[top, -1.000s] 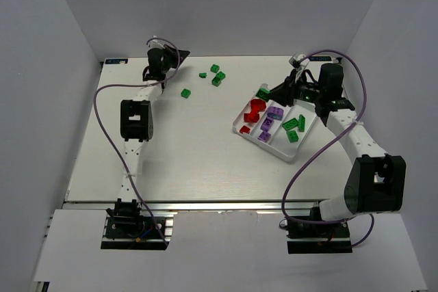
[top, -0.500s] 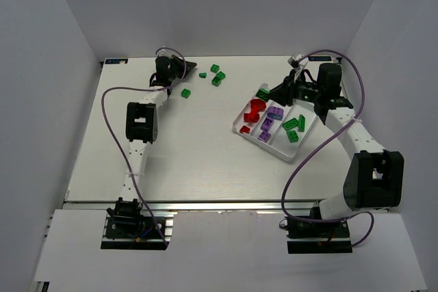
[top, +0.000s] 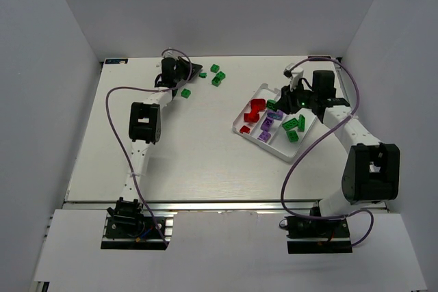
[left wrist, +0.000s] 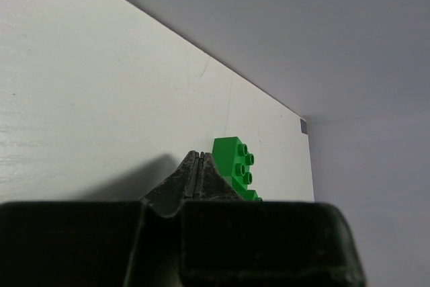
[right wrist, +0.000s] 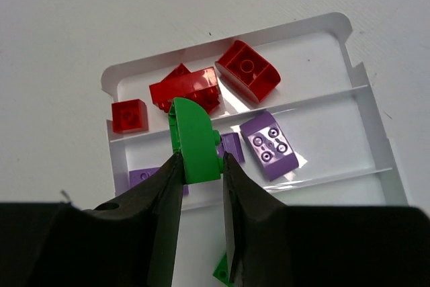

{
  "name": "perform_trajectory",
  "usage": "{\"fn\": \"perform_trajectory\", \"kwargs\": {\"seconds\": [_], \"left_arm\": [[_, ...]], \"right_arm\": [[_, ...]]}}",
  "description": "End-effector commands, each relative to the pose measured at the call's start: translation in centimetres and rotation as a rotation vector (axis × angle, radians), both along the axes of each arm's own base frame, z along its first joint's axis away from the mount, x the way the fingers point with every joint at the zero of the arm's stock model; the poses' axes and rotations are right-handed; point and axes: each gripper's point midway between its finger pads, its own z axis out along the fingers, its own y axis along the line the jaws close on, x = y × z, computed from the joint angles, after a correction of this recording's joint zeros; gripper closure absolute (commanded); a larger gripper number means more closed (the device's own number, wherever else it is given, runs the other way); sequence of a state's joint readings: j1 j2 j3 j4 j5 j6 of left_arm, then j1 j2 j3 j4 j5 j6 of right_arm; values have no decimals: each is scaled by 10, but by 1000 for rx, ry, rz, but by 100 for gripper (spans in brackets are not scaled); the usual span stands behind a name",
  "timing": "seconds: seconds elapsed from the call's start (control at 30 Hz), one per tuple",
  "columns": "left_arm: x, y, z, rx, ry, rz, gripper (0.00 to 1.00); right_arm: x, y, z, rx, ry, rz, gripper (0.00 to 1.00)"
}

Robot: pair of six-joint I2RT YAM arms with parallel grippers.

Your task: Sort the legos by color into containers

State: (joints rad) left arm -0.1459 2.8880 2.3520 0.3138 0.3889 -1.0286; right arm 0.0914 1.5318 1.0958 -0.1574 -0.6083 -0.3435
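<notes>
From the top, your tray (top: pixel 288 156) lies at 3 o'clock on the table (top: pixel 185 148), with red bricks (top: pixel 254 109), purple bricks (top: pixel 267 125) and green bricks (top: pixel 293 125) in separate lanes. Loose greens (top: pixel 218 78) lie near 12 o'clock, and your left gripper (top: pixel 197 72) is just at their 9 o'clock. Your right gripper (top: pixel 276 104) is over the tray. On the left wrist, the gripper (left wrist: pixel 197 159) is pressed shut on nothing, with one loose brick (left wrist: pixel 234 165) just at 3 o'clock of its tips. On the right wrist, the gripper (right wrist: pixel 201 160) pinches a curved green brick (right wrist: pixel 193 140) above the tray (right wrist: pixel 339 26), with the red bricks (right wrist: pixel 185 89) at 12 o'clock and the purple bricks (right wrist: pixel 269 146) at 3 o'clock.
</notes>
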Motion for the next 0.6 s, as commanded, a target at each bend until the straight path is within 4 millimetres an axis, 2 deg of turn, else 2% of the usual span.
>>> {"fn": "perform_trajectory", "kwargs": {"seconds": [0.0, 0.13, 0.2, 0.47, 0.57], "left_arm": [[2, 0, 26, 7, -42, 4, 100], [2, -3, 22, -3, -38, 4, 100], [0, -9, 20, -12, -37, -5, 100], [-9, -29, 13, -26, -21, -49, 100], [-13, -34, 12, -31, -17, -61, 100]], "right_arm": [[-8, -14, 9, -83, -62, -6, 100], [-30, -18, 1, -106, -36, 17, 100], [-40, -19, 4, -115, -47, 26, 100], [-60, -37, -6, -144, -4, -11, 100], [-65, -43, -15, -166, 22, -14, 100]]}}
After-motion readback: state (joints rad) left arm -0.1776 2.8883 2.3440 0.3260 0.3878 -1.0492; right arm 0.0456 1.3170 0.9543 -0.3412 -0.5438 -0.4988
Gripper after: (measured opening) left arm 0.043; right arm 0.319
